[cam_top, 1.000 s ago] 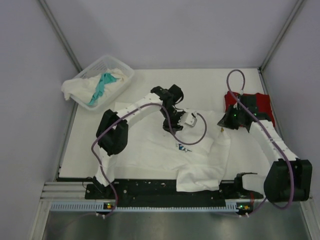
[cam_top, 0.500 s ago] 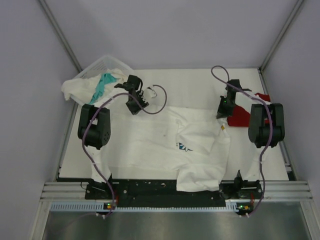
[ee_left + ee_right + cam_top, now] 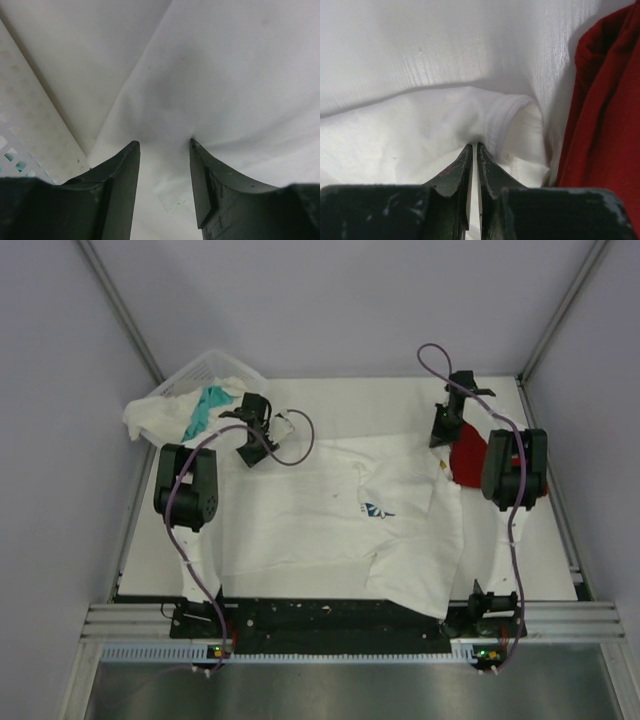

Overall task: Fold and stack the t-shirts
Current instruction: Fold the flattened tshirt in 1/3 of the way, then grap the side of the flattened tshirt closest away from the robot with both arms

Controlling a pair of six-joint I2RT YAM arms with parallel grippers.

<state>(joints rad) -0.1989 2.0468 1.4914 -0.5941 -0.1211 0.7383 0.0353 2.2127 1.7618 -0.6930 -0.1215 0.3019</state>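
Note:
A white t-shirt (image 3: 320, 510) with a small blue graphic (image 3: 375, 510) lies spread across the table, its near right corner folded over. My left gripper (image 3: 247, 452) is open over its far left edge; in the left wrist view the jaws (image 3: 162, 144) stand partly apart with white cloth (image 3: 225, 75) lying loose below them. My right gripper (image 3: 437, 438) is shut on the far right edge; the right wrist view shows the gripper (image 3: 474, 146) pinching a stitched hem (image 3: 500, 120). A red t-shirt (image 3: 466, 462) lies just right of it and also shows in the right wrist view (image 3: 605, 100).
A white lattice basket (image 3: 205, 365) stands at the far left corner, holding a teal shirt (image 3: 205, 405) and a white shirt (image 3: 150, 418) that hangs over its rim. Its lattice wall (image 3: 15, 155) is close beside my left gripper. Grey walls enclose the table.
Both grippers have moved apart and toward the far edge, the right one drawing the white shirt out flat and away from the arm bases. The graphic has shifted farther back.

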